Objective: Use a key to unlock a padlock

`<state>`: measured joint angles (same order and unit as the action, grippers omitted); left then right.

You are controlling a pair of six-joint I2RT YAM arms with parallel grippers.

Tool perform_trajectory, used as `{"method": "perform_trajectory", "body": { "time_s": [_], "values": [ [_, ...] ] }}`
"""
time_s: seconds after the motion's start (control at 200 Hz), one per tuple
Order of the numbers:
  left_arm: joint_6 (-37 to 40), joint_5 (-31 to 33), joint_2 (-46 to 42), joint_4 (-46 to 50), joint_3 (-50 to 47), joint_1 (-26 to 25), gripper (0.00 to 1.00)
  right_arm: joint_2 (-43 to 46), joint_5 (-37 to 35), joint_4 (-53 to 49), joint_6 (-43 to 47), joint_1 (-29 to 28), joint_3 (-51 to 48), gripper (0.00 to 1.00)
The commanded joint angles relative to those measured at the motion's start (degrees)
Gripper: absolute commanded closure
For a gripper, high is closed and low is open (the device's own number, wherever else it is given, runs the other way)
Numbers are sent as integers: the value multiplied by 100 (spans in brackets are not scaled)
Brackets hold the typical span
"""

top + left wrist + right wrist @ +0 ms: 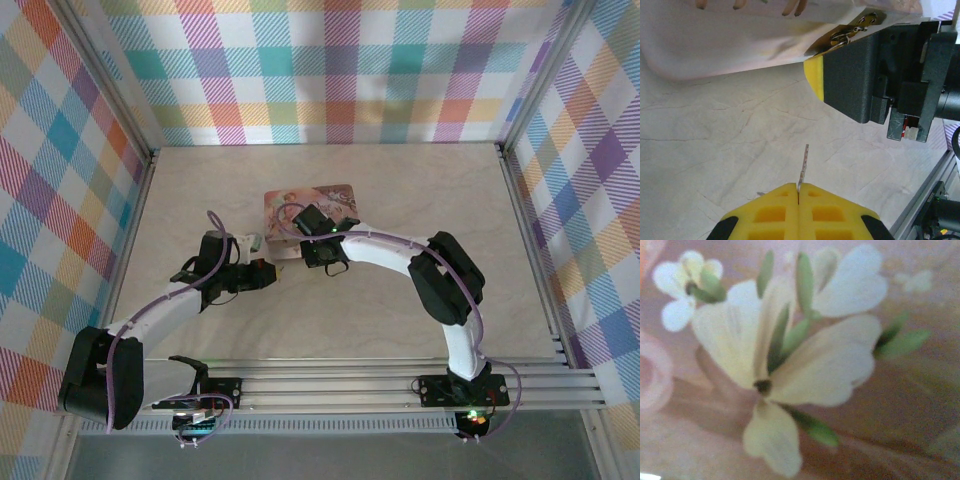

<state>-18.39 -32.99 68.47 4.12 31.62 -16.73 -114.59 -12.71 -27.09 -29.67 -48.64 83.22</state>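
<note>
1. Plaid walls (330, 70) in pastel checks stand on three sides of a pale, marble-veined table (450, 190). An aluminium rail (350, 385) runs along its near edge.
2. Out of the left gripper (798, 186) sticks the key (803, 165), a thin, flat, silvery metal sliver. The gripper's blocky yellow fingers (775, 210) are pressed together, pinching its base.
3. From the left wrist, the key's long axis runs straight out from the fingertips with a slight lean. Its tip points towards the edge of the pink tin (740, 40) and stops short of it, with bare table between.
4. From above, the left gripper sits just near and left of the tin, aimed right and slightly far. The key itself is too small to pick out there.
5. On the tin's near part rests the right gripper (318, 230). Its black, angular body ends in a yellow-tipped finger (815, 77) touching the tin's edge. Its fingers are slightly spread.
6. Beside that finger, a small silvery loop and brassy fitting (855, 27) lie at the tin's edge, too small and cut off to identify.
7. In the right wrist view the glossy lid is a blur of cream petals and green leaves on pink.
</note>
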Motion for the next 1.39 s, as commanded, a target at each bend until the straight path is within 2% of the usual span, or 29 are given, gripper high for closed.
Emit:
{"method": "perform_trajectory", "body": {
  "time_s": [0.0, 0.23, 0.275, 0.38, 0.425, 0.74, 1.025, 1.39],
  "values": [
    [80, -118, -115, -150, -77, -85, 100, 262, 93, -49, 71, 39, 160, 99],
    [115, -23, -119, -60, -81, -96, 100, 252, 130, -280, -190, 39, 291, 99],
    [115, -17, -107, -84, -85, -111, 100, 236, 69, -429, -271, 39, 393, 94],
    [107, -13, -49, -139, -77, -112, 100, 242, -85, -633, -379, 41, 513, 75],
    [100, -14, -35, -148, -68, -111, 100, 268, -137, -597, -389, 39, 474, 70],
    [126, 13, -135, -43, -68, -120, 100, 177, -323, -34, -455, 39, 245, 55],
    [155, 98, -126, -11, -66, -120, 100, -98, -613, 182, -523, 21, 122, 50],
    [157, 167, -38, -36, 46, -120, 100, -334, -859, 514, -506, 26, 30, 52]
  ]
}}
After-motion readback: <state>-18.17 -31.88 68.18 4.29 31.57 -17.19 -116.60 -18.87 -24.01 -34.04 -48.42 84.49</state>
